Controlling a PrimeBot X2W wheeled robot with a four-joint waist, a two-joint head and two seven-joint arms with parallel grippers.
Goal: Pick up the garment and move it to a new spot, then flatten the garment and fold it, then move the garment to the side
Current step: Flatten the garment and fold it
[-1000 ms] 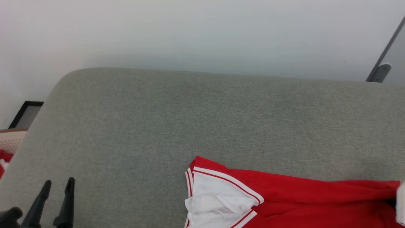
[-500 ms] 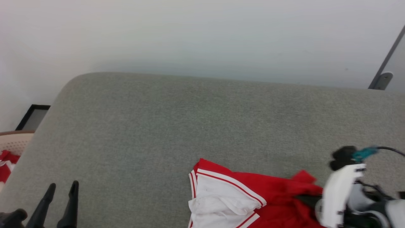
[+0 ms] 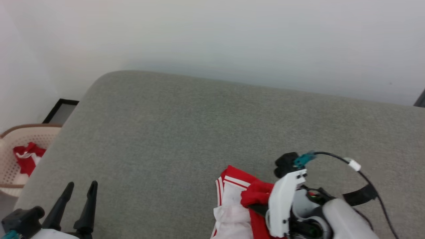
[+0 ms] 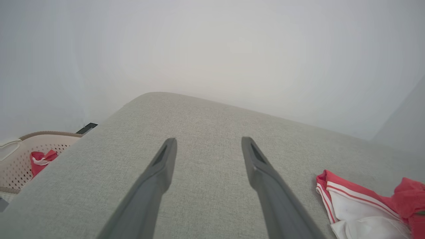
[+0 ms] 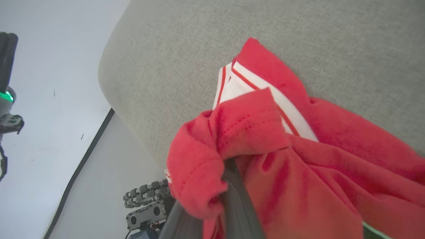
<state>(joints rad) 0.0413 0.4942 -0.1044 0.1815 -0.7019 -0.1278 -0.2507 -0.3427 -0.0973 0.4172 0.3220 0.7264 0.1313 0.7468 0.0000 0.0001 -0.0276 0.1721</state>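
The garment [image 3: 237, 202], a red jersey with a white, red-striped sleeve, lies bunched at the near edge of the grey cushion [image 3: 199, 132]. My right gripper [image 3: 257, 205] is shut on a fold of its red cloth, which wraps the fingertips in the right wrist view [image 5: 225, 166]. The garment [image 5: 298, 159] spreads to the right there. It also shows at the lower right of the left wrist view [image 4: 362, 212]. My left gripper [image 3: 81, 189] stands open and empty over the cushion's near left [image 4: 207, 146], well left of the garment.
A beige perforated basket [image 3: 13, 139] with a small red cloth [image 3: 28, 156] inside stands off the cushion's left end; it appears again in the left wrist view [image 4: 23, 156]. A pale wall rises behind the cushion. A black frame [image 3: 61, 111] lies on the floor.
The head camera has shifted, so the whole picture slid. My right arm has come in from the right and carried the held red fold leftward over the white sleeve, bunching the garment.
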